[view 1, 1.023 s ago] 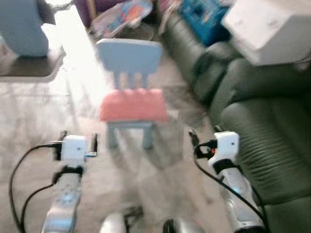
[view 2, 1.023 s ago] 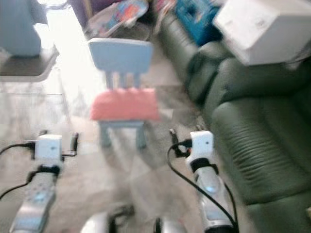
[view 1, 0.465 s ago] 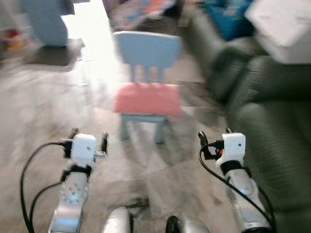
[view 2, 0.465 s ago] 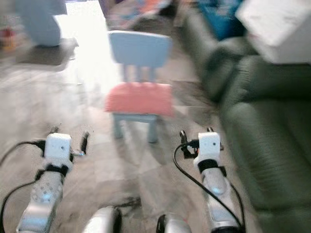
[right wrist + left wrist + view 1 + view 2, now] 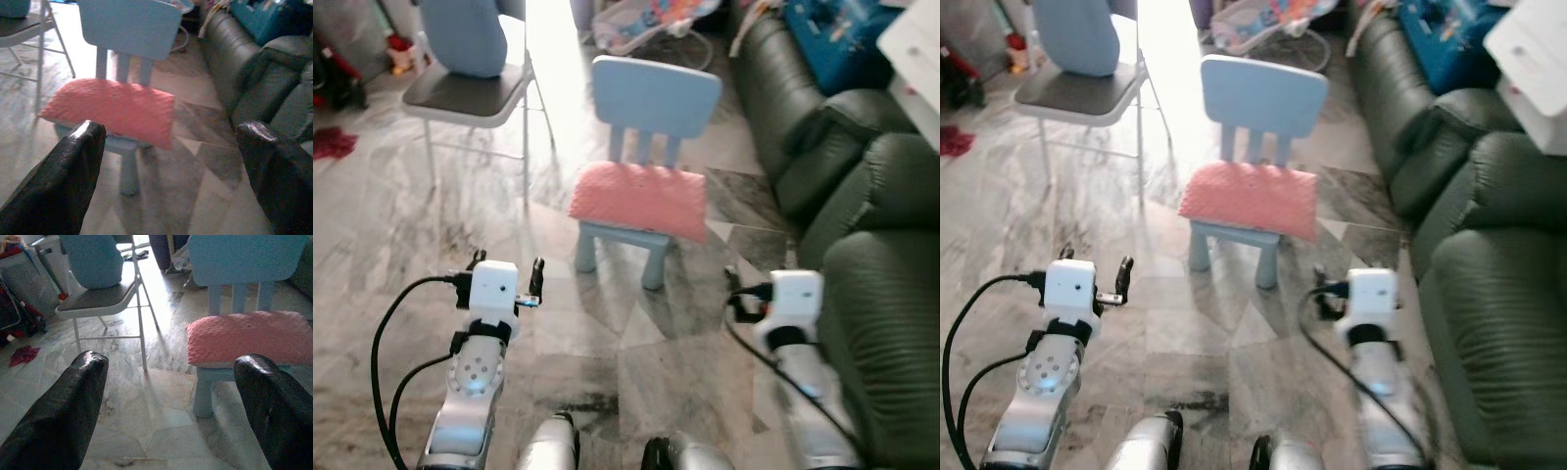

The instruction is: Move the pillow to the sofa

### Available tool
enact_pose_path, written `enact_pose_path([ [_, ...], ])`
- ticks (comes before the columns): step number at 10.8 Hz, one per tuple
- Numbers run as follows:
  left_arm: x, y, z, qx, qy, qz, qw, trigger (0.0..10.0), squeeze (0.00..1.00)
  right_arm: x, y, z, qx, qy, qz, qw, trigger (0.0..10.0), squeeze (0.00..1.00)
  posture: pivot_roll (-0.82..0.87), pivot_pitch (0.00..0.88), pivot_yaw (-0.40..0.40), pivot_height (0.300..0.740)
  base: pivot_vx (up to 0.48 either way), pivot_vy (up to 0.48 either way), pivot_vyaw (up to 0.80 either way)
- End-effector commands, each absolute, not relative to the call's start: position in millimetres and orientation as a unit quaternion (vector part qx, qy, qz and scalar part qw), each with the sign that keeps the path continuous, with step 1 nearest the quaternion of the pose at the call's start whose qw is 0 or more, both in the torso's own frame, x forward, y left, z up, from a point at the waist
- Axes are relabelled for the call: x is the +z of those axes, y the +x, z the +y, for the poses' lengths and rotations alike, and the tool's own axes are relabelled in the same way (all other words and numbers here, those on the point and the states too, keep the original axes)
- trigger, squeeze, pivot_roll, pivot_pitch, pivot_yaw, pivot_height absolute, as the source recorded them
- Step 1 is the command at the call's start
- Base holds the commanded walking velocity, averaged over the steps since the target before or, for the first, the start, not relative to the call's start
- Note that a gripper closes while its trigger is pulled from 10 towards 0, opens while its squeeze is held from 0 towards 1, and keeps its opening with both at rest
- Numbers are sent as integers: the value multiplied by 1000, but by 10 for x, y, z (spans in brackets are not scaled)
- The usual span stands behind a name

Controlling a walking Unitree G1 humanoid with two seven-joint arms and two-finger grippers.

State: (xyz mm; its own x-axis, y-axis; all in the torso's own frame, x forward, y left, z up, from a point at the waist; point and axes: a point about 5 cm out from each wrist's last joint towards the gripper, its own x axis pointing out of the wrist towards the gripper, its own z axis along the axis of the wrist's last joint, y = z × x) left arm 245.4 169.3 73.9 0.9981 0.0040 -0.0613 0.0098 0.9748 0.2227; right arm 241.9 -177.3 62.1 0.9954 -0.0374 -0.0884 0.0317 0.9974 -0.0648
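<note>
A coral-pink pillow [image 5: 639, 201] lies flat on the seat of a small light-blue child's chair [image 5: 656, 96], on the marble floor ahead of me. The dark green leather sofa [image 5: 867, 206] runs along the right side. My left gripper [image 5: 506, 266] is held forward, low and left of the chair, open and empty. My right gripper [image 5: 752, 282] is open too, near the chair's front right and beside the sofa. Between the right gripper's fingers [image 5: 73, 171], the right wrist view frames the pillow [image 5: 110, 110]. The pillow [image 5: 249, 335] sits at the right in the left wrist view, partly beyond the right finger.
A grey folding chair [image 5: 470, 93] with a pale blue cushion [image 5: 460, 34] on it stands at the back left. A baby bouncer [image 5: 651, 20] lies behind the child's chair. A blue bag [image 5: 832, 39] and a white box [image 5: 915, 54] rest on the sofa's far end.
The whole picture has shifted and sharpened, so the camera moved. The child's chair now sits further right and more of the folding chair has come into view. Both grippers stay open and empty.
</note>
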Motion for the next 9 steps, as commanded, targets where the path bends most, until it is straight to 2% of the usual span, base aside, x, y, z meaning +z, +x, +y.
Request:
enact_pose_path([
  [1, 717, 2449, 1709, -6, 115, 39, 993, 10000, 0, 650, 2392, -1735, -16, -31, 38, 999, 10000, 0, -19, 132, -49, 740, 0, 0, 800],
  [2, 720, 2455, 1697, -16, 116, 37, 992, 10000, 0, 644, 2353, -1675, 0, -21, 38, 999, 10000, 0, -23, 134, -43, 740, 0, 0, 0],
  [4, 680, 2431, 1668, -22, 110, 41, 993, 10000, 0, 588, 2301, -1771, -18, -25, 52, 998, 10000, 0, -25, 131, -50, 740, 0, 0, 0],
  [9, 685, 2444, 1642, -25, 104, 37, 994, 10000, 0, 597, 2345, -1769, -3, -27, 55, 998, 10000, 0, -22, 138, -55, 740, 331, 0, 0],
])
